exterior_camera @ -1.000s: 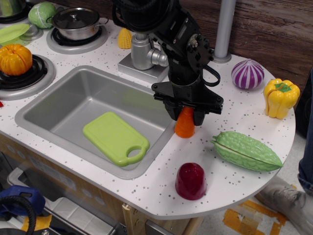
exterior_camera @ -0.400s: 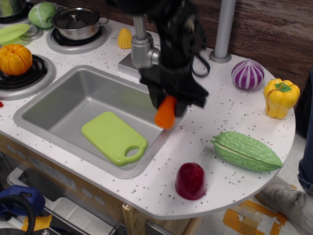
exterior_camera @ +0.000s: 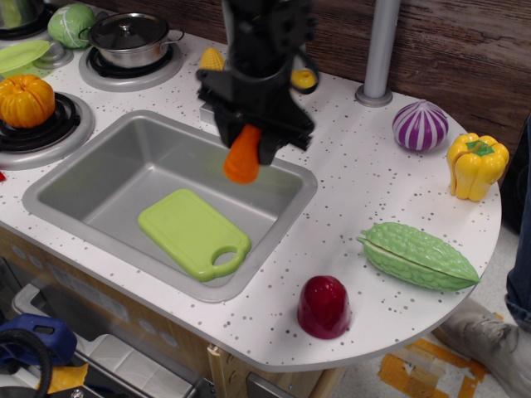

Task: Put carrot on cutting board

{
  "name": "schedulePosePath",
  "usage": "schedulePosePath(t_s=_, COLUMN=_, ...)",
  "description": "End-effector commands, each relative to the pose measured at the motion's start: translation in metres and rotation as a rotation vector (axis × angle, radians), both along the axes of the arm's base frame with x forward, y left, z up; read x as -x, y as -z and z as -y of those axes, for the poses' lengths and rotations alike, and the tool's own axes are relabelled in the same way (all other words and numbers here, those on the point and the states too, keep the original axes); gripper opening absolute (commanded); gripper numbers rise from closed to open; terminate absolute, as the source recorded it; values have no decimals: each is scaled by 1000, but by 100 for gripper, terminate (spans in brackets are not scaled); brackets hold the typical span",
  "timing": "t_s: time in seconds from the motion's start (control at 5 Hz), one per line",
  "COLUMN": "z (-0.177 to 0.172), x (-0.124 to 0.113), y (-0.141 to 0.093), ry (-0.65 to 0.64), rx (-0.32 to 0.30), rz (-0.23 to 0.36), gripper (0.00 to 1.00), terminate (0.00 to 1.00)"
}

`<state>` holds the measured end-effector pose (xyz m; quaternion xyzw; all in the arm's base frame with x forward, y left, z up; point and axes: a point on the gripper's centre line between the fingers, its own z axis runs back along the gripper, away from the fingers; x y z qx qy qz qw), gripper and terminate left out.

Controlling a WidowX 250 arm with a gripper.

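We see the gripper (exterior_camera: 246,143) hanging above the sink (exterior_camera: 99,182), its dark fingers closed tight around the upper part of the carrot (exterior_camera: 242,157), which points down with its rounded tip clear of everything below. The carrot is in the air over the far right part of the basin, above and a little beyond the cutting board (exterior_camera: 193,233), not touching it. The cutting board lies flat on the sink floor, set at an angle, with its oval handle hole toward the near right corner. On the speckled counter (exterior_camera: 365,199) to the right we find a dark red dome toy (exterior_camera: 323,306) near the front edge, a green bumpy gourd (exterior_camera: 417,255) beside it, a yellow pepper (exterior_camera: 475,166) and a purple striped onion (exterior_camera: 420,125) further back. At the left, an orange pumpkin (exterior_camera: 26,100) sits on a burner, a lidded steel pot (exterior_camera: 129,38) sits on another, and a green cabbage (exterior_camera: 70,24) lies behind it. A yellow corn piece (exterior_camera: 211,58) shows just left of the arm.
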<state>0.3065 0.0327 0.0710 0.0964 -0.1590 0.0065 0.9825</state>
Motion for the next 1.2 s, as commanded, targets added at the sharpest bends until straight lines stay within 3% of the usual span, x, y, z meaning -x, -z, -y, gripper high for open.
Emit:
schedulePosePath(t_s=0.0, z=-32, x=1, y=11, ry=4, rx=66, rz=97, gripper=0, terminate=0)
schedulePosePath(t_s=0.2, z=-39, x=1, y=34, ry=15, rx=120, rz=112, gripper=0, terminate=0)
schedulePosePath(t_s=0.4, z=-42, x=2, y=52, ry=28, rx=127, rz=130, gripper=100, terminate=0)
schedulePosePath(t_s=0.6, z=-47, x=5, y=68, ry=53, rx=126, rz=144, gripper=100, terminate=0)
schedulePosePath(t_s=1.0, z=-59, x=10, y=79, ry=117, rx=85, rz=152, gripper=100, terminate=0)
